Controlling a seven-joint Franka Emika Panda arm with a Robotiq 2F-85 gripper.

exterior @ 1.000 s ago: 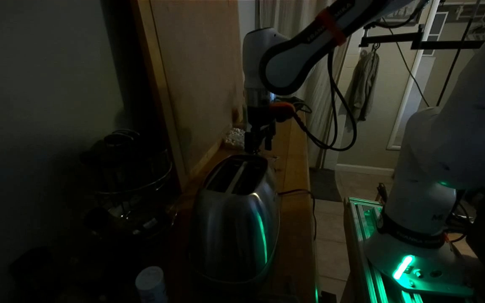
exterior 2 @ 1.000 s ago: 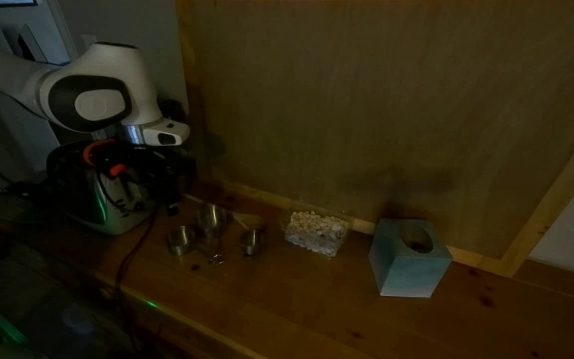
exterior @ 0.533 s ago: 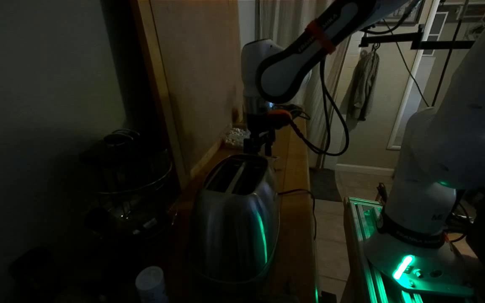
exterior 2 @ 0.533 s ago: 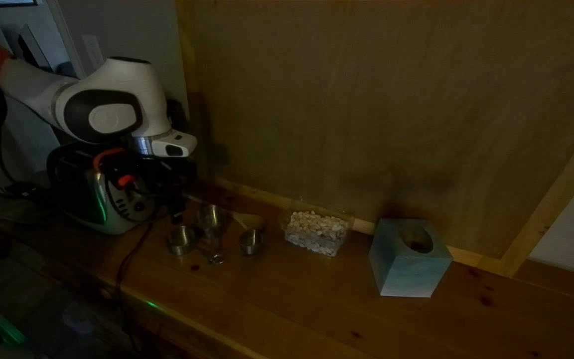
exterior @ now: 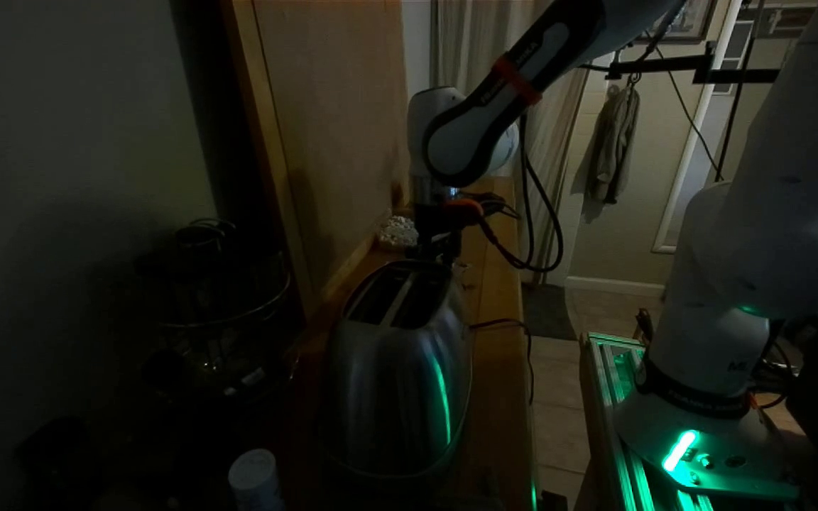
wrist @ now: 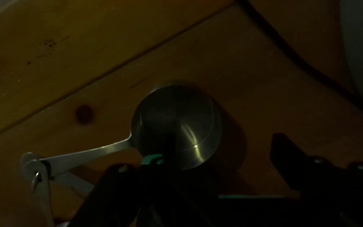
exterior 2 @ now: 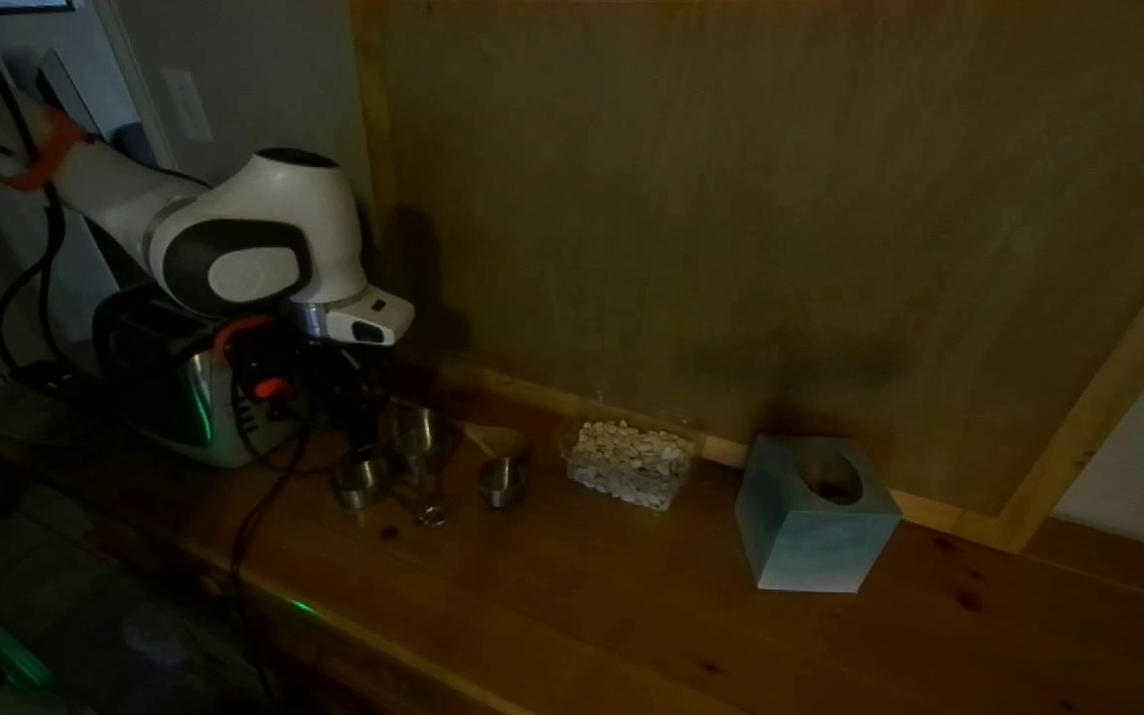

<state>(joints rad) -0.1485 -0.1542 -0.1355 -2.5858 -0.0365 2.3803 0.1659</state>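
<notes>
On the wooden counter [exterior 2: 632, 616], the metallic toaster [exterior: 398, 397] stands near the gripper [wrist: 224, 146], whose fingers [wrist: 285, 157] are spread wide apart and clamp nothing. Below them the metal measuring cup [wrist: 176, 123] sits mouth up on its base, one finger appearing over its bowl and the other beyond its rim, so the rim shows in the gap; whether they touch it I cannot tell. Its handle [wrist: 90, 155] splays from the other handles [wrist: 46, 198], apparently because a small ring [wrist: 36, 180] joins their ends.
</notes>
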